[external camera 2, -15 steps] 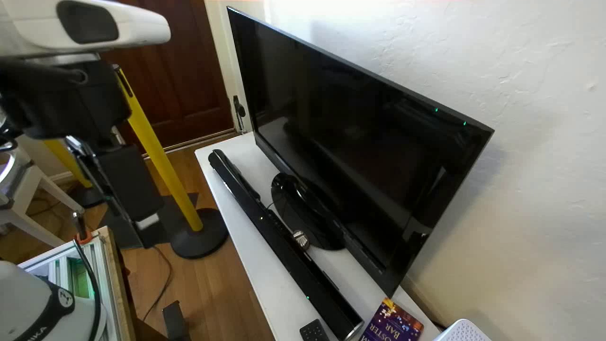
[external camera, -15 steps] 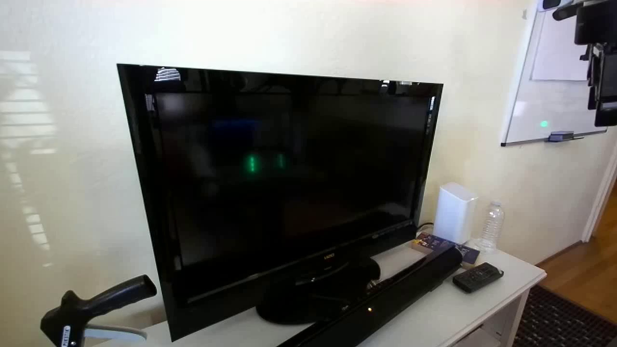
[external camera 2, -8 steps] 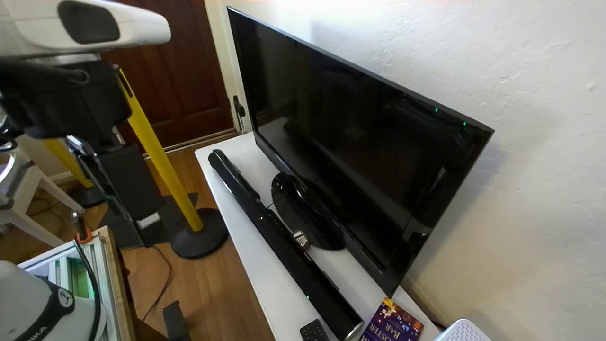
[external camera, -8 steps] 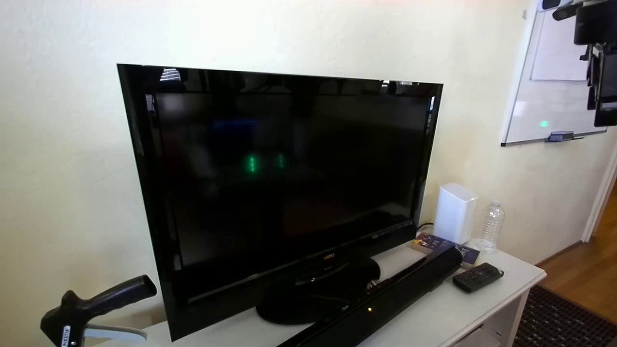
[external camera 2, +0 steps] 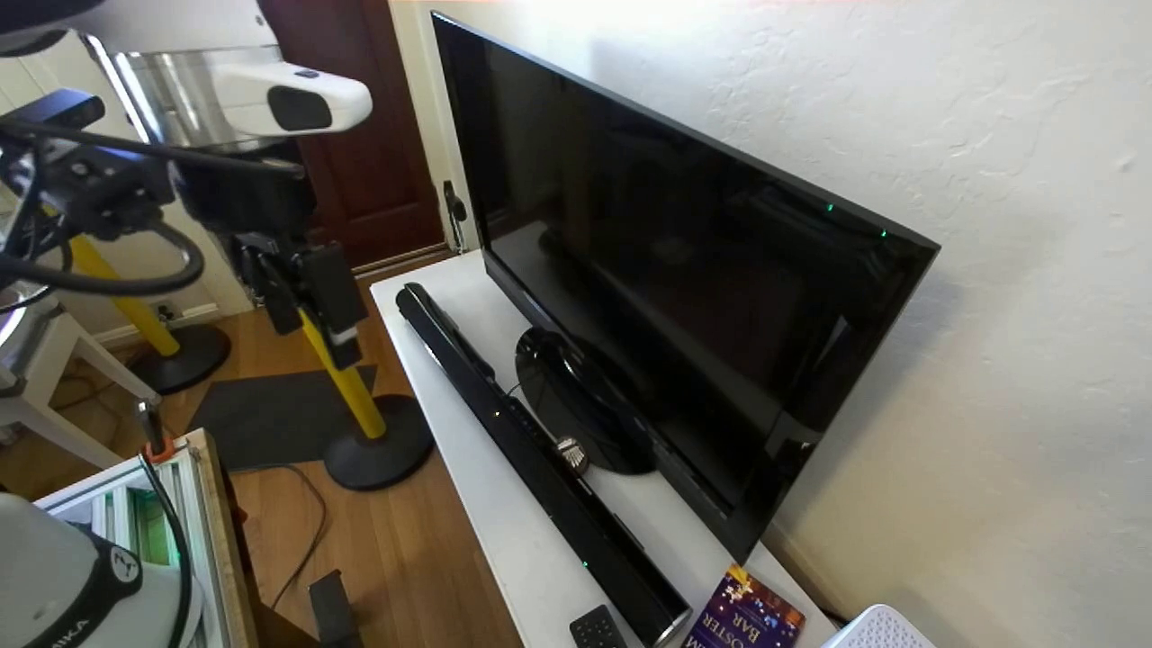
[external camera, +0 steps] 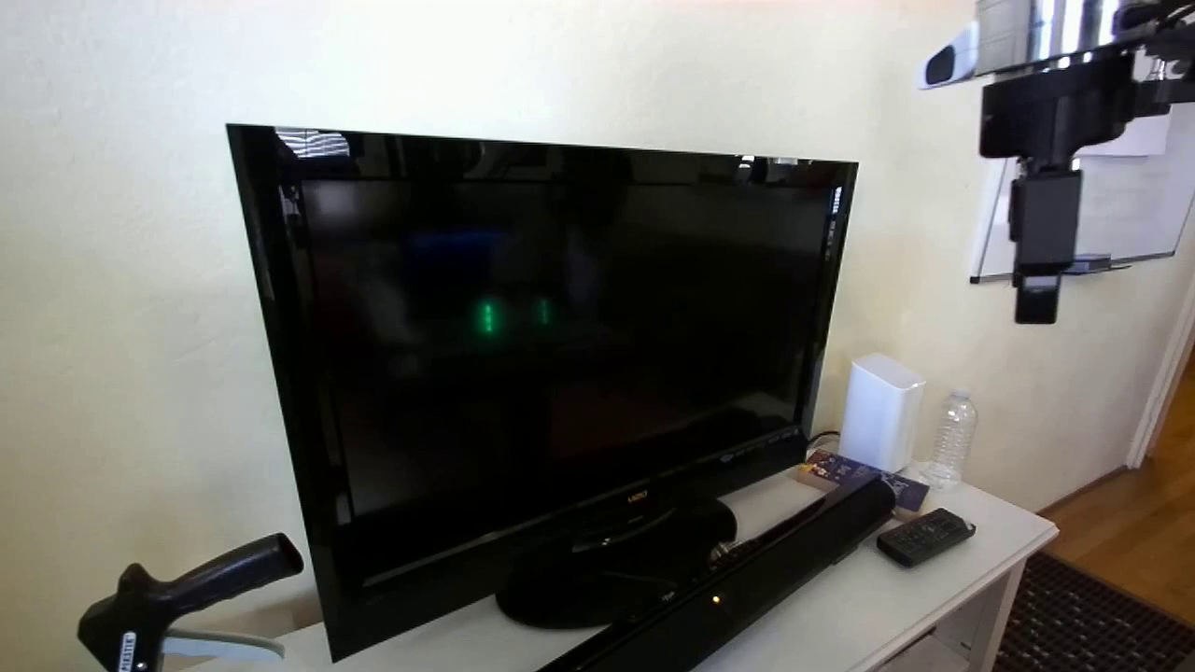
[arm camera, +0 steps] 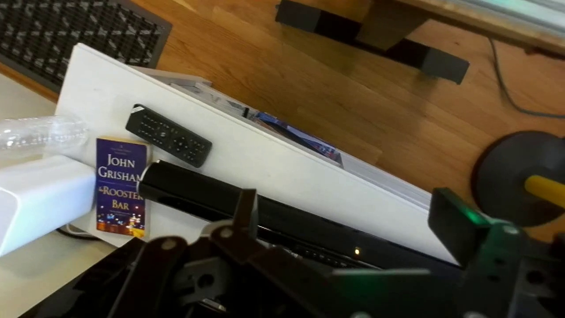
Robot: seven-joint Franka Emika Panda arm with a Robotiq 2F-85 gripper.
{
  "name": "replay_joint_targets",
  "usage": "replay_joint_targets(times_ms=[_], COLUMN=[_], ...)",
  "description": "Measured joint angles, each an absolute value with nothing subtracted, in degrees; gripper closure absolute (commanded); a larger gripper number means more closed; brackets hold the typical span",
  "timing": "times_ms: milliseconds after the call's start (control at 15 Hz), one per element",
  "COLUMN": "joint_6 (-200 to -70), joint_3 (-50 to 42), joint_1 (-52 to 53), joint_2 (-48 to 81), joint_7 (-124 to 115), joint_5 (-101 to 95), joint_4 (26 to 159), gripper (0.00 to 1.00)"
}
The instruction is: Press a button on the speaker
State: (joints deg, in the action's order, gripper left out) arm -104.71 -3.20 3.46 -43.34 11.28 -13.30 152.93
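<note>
Hand (arm camera: 346,201) has shifted toward the TV (external camera: 560,373) in both exterior views since the last frame. Wrist view: it's spread wide. Up high, well apart from the speaker (external camera 2: 537,468), which lies on the counter (external camera 2: 520,531) in front of the TV, amber light (arm camera: 356,251) on. Remote (arm camera: 169,135) and book (arm camera: 119,185) near speaker's end.

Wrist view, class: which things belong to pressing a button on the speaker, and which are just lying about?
For the job:
black soundbar speaker
robot's jaws, standing open

Just lying about:
remote
"Rooster Bar" book
clear bottle
white box
dark mat
yellow post
</note>
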Motion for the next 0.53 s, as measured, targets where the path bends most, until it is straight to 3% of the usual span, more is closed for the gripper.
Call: replay_joint_targets(times_ms=[533], joint_6=[-129.57], joint_3=[3.23], joint_1=[3.18], joint_2=[-23.25], joint_7=[-11.51], joint_5=[-5.48], joint_4=[152.71], gripper=[0.0])
